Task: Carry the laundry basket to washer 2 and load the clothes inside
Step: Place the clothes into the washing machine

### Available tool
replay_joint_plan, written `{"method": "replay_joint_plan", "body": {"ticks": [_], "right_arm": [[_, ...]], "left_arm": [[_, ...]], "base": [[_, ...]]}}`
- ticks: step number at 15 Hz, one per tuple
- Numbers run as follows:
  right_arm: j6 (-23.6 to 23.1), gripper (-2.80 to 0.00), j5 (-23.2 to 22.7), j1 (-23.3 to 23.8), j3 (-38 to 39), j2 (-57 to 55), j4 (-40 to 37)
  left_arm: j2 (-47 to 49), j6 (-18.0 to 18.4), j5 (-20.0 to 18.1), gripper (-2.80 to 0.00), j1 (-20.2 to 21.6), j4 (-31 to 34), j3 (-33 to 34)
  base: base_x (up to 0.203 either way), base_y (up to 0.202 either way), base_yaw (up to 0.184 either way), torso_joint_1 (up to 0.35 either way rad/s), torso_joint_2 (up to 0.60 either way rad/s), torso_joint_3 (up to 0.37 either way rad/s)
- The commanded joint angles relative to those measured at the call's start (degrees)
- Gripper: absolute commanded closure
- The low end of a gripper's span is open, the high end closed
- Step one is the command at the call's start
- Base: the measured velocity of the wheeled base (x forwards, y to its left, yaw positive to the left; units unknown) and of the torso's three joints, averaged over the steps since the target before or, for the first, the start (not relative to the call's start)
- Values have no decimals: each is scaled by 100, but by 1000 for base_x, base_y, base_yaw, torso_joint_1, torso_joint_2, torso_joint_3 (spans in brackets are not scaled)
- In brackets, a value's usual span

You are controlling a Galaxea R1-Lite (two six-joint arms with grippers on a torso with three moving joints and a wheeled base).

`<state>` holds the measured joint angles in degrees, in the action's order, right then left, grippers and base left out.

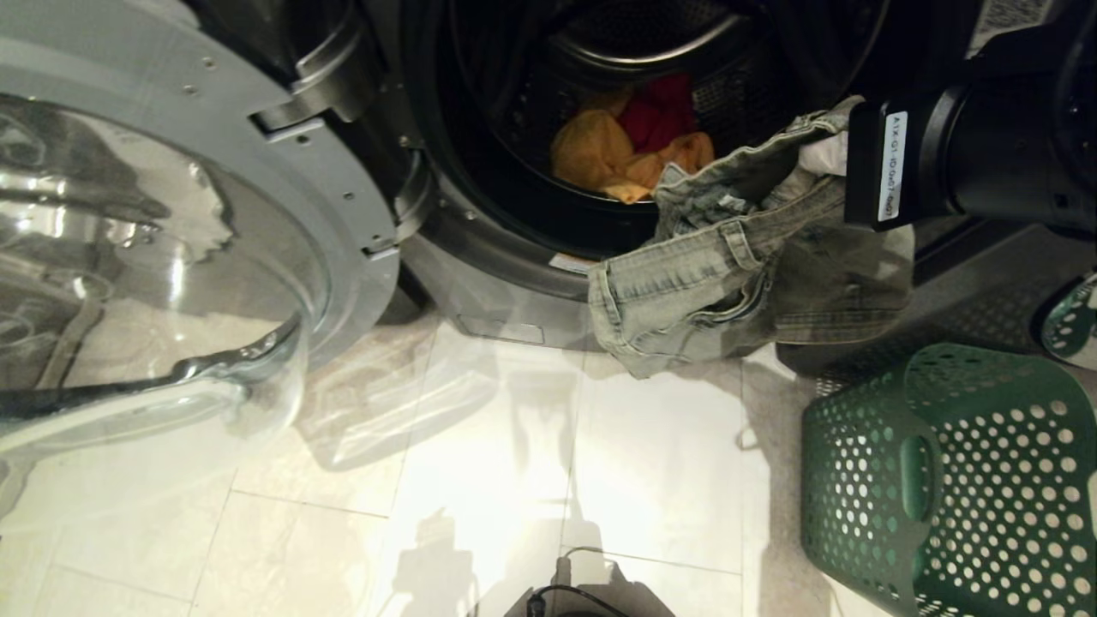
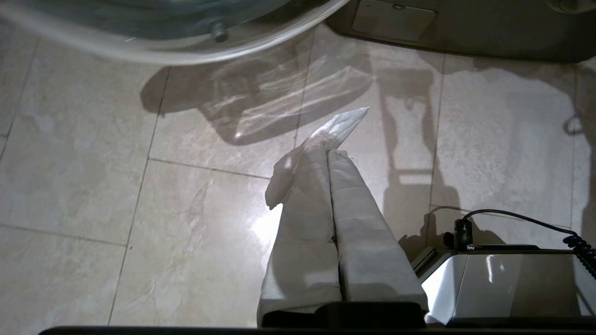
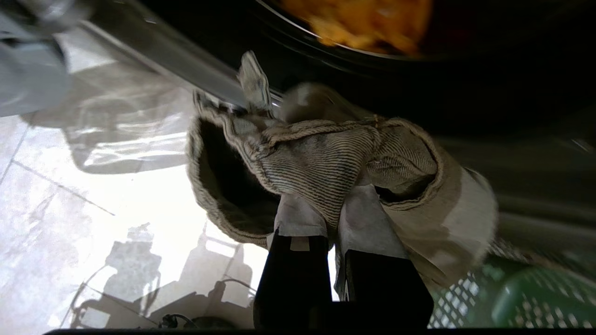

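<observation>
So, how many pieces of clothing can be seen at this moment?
3: denim garment held by the right gripper at the drum's mouth; orange garment and red garment in the drum. Others may be hidden.

The head view looks steeply down, close to the open washer (image 1: 600,128), its swung-out door (image 1: 171,257) and the tiled floor (image 1: 514,463). The left wrist view faces that floor from low beside the door's rim. The right wrist view sits just behind its fingers (image 3: 302,218), facing the drum; it shares the laundry basket (image 1: 960,480) with the head view.
</observation>
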<state>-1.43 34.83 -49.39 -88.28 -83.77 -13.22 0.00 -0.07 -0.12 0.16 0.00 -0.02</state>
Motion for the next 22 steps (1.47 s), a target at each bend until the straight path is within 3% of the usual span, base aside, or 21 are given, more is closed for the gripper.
{"method": "replay_joint_plan", "body": {"ticks": [1,6,10,13,15,19,22], "right_arm": [[2,0,24,33,20,-94,21],[-21,0,310,141,282,-105,21],[-87,0,475,171,305,-98,13],[-329,0,518,485,428,-233,306],[-469,0,524,717,663,-464,1357],[-1300,0,518,1462,1617,-1218,4383],[-1687,0,487,2055,1770,-2127,5965]], "left_arm": [[9,-1,-6,0,2,0,2],[9,-1,-6,0,2,0,-4],[9,-1,0,0,2,0,0],[9,-1,-6,0,2,0,2],[9,-1,2,0,2,0,2],[9,-1,3,0,2,0,2],[9,-10,3,0,2,0,2]], "base": [[3,-8,172,3,-2,3],[1,-8,153,2,4,1],[0,0,0,0,0,0],[0,0,0,0,0,0],[0,0,0,0,0,0],[0,0,0,0,0,0],[0,0,0,0,0,0]]}}
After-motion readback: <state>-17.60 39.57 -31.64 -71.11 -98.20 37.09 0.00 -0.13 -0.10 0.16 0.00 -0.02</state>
